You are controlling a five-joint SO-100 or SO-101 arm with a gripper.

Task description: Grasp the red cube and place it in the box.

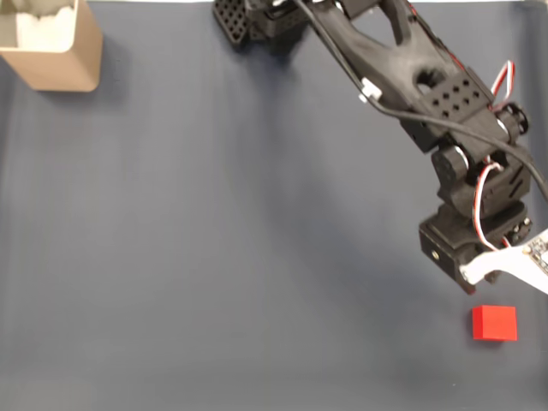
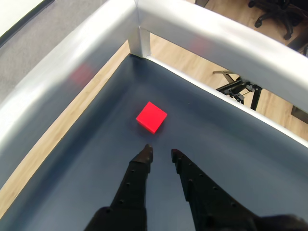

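Red cube (image 2: 151,116) as landmark: bare dark mat (image 2: 226,149) on every side of it, no obstacle touching. Beyond it, the silver corner rail (image 2: 139,29) walls off two sides. Box (image 1: 53,44) sits well apart, at the far corner in fixed view.

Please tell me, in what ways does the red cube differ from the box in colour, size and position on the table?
Colour: the red cube is bright red; the box is tan with pale inner walls.
Size: the cube is much smaller than the box.
Build: the cube is a solid block; the box is open on top with white stuff inside.
Position: in the fixed view the cube lies at lower right, the box at upper left.
Both rest on the dark mat.
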